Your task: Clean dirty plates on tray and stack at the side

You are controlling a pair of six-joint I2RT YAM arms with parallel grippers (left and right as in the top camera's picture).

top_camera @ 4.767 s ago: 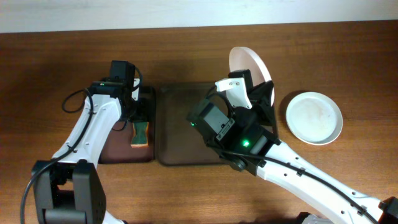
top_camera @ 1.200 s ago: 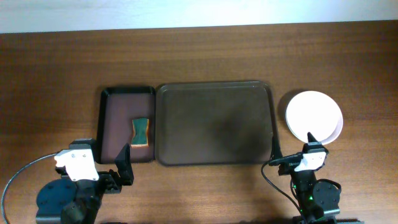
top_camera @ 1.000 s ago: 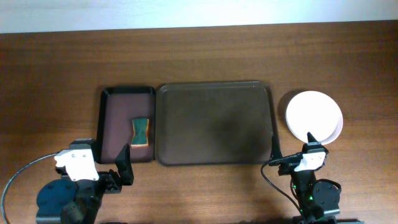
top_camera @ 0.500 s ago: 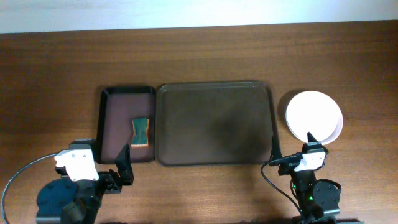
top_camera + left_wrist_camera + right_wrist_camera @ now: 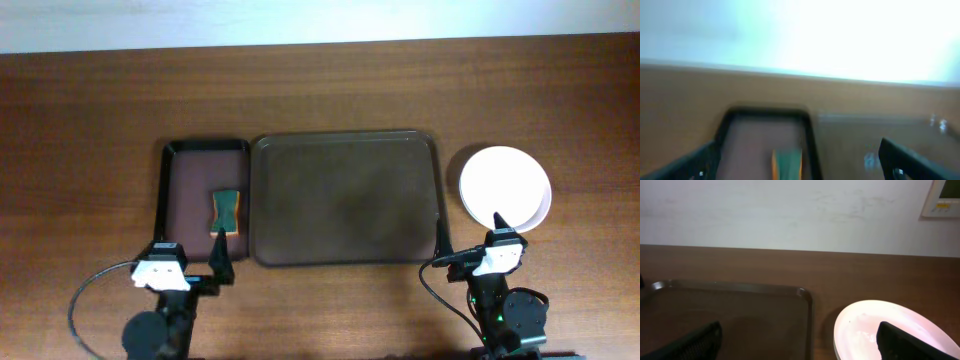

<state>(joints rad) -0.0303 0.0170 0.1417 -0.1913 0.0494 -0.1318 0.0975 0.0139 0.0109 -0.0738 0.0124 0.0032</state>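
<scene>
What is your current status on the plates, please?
Left gripper open, right gripper open, both empty. Plates stacked right of tray; tray holds none. Nothing in the way.

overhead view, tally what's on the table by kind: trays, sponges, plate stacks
trays: 2 (brown tray, black-rimmed tray)
sponge: 1
plate stack: 1, number of plates in it unclear
total: 4

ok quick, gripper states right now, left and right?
Left gripper: jaws open, holding nothing.
Right gripper: jaws open, holding nothing.
</scene>
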